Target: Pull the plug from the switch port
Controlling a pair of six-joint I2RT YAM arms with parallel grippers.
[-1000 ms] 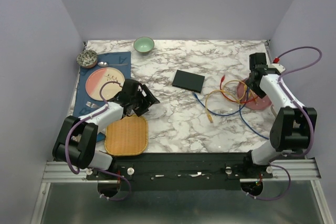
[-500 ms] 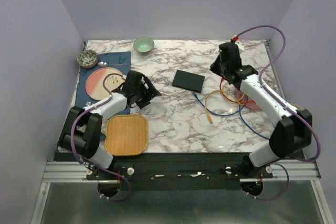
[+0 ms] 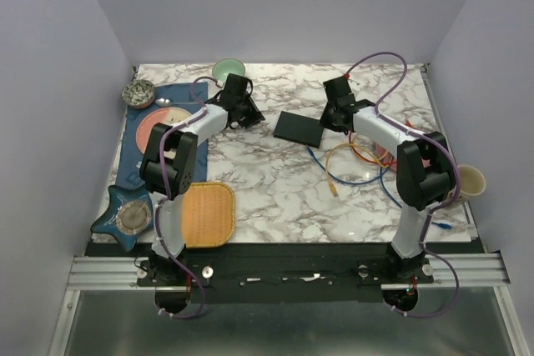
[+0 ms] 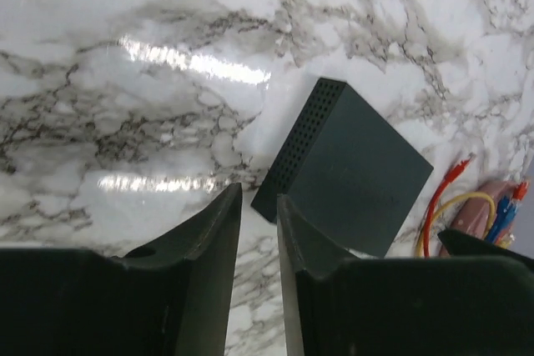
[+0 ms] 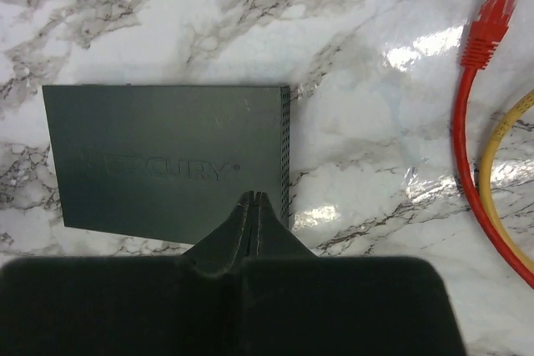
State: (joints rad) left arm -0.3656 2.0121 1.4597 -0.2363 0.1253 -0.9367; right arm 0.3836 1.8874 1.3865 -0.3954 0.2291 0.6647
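Observation:
The switch (image 3: pixel 299 127) is a flat black box lying mid-table. Its sockets do not show in any view. A blue cable (image 3: pixel 310 152) ends against its near long edge; I cannot tell whether a plug sits in a port there. My left gripper (image 3: pixel 252 114) hovers just left of the box. In the left wrist view its fingers (image 4: pixel 219 239) stand a narrow gap apart with nothing between them, and the switch (image 4: pixel 350 172) lies just ahead. My right gripper (image 5: pixel 254 202) is shut and empty, over the right end of the switch (image 5: pixel 158 164).
Loose red (image 5: pixel 484 31), yellow (image 5: pixel 501 147) and blue cables coil right of the switch over a pink plate (image 3: pixel 400 160). A green bowl (image 3: pixel 228 71), speckled bowl (image 3: pixel 138 92), place mat with plate (image 3: pixel 158 131), wicker mat (image 3: pixel 200 214), star dish (image 3: pixel 125 218) and cup (image 3: pixel 469 181) surround.
Both arms have swung inward and back to either side of the switch. The left jaws have narrowed and the right jaws have shut.

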